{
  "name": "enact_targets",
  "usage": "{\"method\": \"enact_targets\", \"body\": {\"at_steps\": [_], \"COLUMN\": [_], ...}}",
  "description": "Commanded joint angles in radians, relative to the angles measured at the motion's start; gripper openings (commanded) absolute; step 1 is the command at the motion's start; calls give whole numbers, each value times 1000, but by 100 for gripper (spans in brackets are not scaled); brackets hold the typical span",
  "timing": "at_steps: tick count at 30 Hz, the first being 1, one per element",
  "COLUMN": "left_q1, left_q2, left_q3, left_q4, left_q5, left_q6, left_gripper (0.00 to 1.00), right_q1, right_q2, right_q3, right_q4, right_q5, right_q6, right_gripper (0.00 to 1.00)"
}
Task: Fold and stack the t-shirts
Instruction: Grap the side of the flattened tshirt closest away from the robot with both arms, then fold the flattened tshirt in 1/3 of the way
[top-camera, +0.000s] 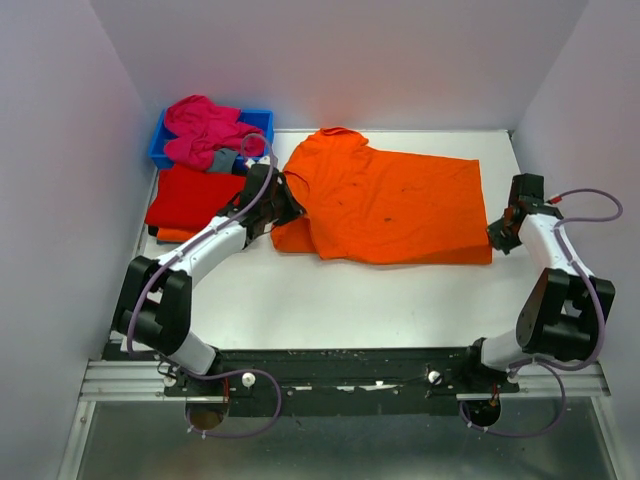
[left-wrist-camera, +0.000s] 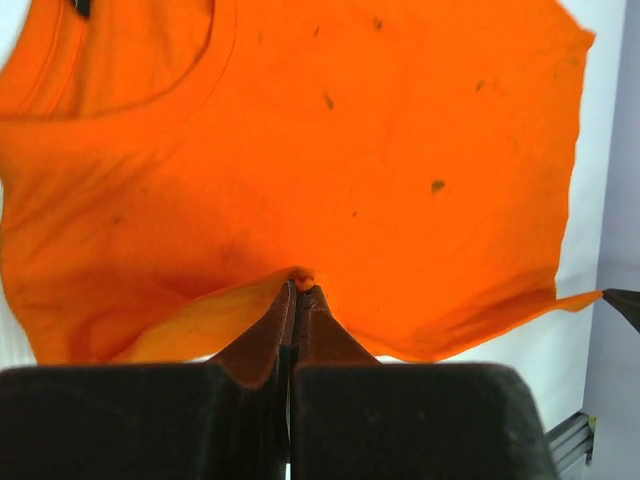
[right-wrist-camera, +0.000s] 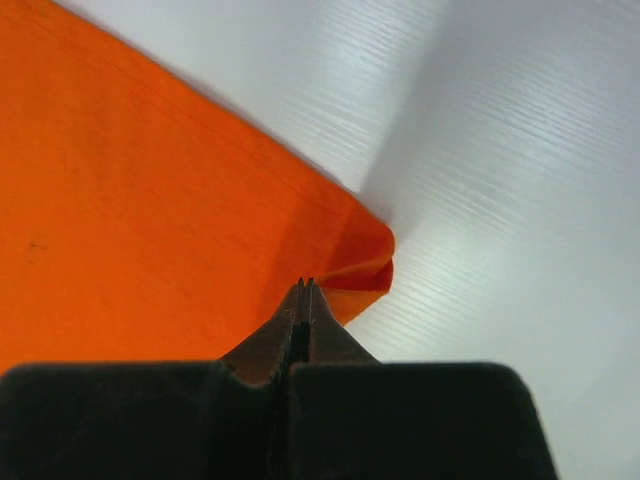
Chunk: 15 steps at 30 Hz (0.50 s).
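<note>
Orange t-shirt (top-camera: 400, 205) lies spread flat, right of the blue bin (top-camera: 262, 118). Red t-shirt (top-camera: 190, 198) is folded just on the bin's near side, and pink t-shirt (top-camera: 205, 130) is heaped in the bin. Left gripper (left-wrist-camera: 301, 285) is clamped on a pinch of orange cloth at the bin-side edge; right gripper (right-wrist-camera: 305, 287) is closed on the hem corner farthest from the bin.

We see a flat white desk (top-camera: 330, 300) boxed in by plain pale lavender walls (top-camera: 340, 60) left, far and right, evenly lit; a grey metal rail (top-camera: 120, 382) runs along its near edge.
</note>
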<state>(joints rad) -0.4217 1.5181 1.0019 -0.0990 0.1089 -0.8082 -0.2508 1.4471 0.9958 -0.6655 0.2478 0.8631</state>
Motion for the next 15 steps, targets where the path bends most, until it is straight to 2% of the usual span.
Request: {"method": "enact_targets", "body": {"at_steps": [1, 15], "left_q1": [27, 70], "left_q2": [39, 209], "left_q3": [95, 287], "left_q4": [19, -4], "left_q5": [18, 25], "left_q6": [24, 30], "left_gripper": [0, 0], "right_q1": [-7, -7], "right_q2": [68, 268], "right_q3": [87, 260], "right_q4": [-29, -45], "right_q5": [-21, -65], "right_q6": [20, 50], "right_gripper": [1, 1]}}
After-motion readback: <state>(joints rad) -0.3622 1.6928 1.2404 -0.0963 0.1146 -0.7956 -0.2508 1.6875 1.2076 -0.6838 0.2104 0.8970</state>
